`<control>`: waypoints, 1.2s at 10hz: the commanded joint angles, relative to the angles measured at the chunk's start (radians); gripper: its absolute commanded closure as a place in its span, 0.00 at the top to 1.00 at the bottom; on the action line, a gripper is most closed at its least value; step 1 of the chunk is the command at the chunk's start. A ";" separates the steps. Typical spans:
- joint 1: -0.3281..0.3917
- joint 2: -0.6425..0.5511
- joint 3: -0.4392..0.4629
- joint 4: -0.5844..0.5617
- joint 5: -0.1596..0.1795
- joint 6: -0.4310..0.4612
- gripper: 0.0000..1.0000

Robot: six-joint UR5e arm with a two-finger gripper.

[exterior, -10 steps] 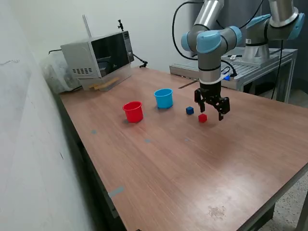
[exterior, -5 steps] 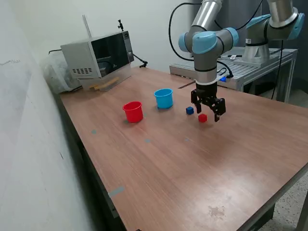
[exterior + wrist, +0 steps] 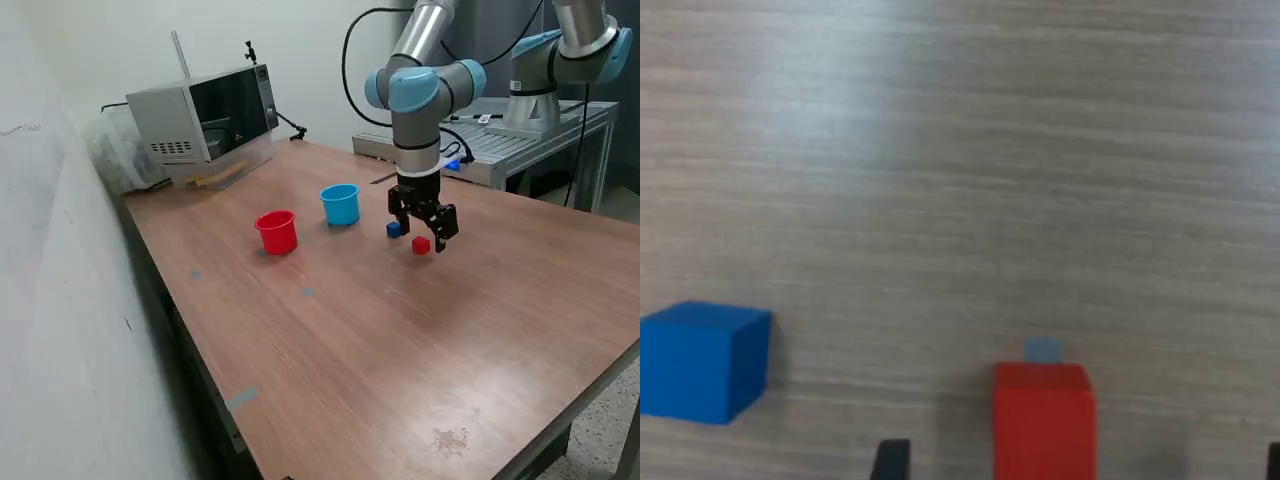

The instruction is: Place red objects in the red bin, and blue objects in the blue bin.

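The red cube (image 3: 421, 245) is seen sitting on the brown wooden table (image 3: 380, 350), right under the gripper (image 3: 424, 226). From big to small, the table is seen first, with a gray microwave (image 3: 205, 120) placed at its far corner, on the exterior view's left. The robot arm (image 3: 420, 95) is held up over the middle of the table, and a second arm (image 3: 575, 50) is seen on a metal stand behind it. The red bin (image 3: 277, 231) is stood upright on the table, and the blue bin (image 3: 340, 203) is stood upright just beside it, toward the exterior view's right; the two cups are not touching. The gripper is hung low over the table with its fingers spread wide, and nothing is held in it. In the wrist view, the red cube (image 3: 1044, 417) is seen between the two dark fingertips (image 3: 890, 459), with a gap left on each side, so it is not squeezed. A small pale blue mark (image 3: 1042, 350) is seen on the wood just beside that cube. The blue cube (image 3: 394, 229) is set on the table between the blue bin and the red cube, near the red cube but not touching it, and in the wrist view (image 3: 702, 360) it is seen off to one side, outside the fingers.
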 commanded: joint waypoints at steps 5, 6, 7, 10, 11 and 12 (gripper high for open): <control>-0.013 0.001 0.007 0.001 -0.002 -0.002 0.00; -0.012 0.001 0.007 0.001 0.000 -0.004 0.00; -0.012 0.001 0.007 0.001 0.000 -0.019 0.00; -0.008 0.001 0.008 0.000 0.000 -0.031 0.00; -0.005 0.001 0.010 0.001 0.000 -0.045 0.00; -0.004 0.001 0.013 0.001 -0.002 -0.047 0.00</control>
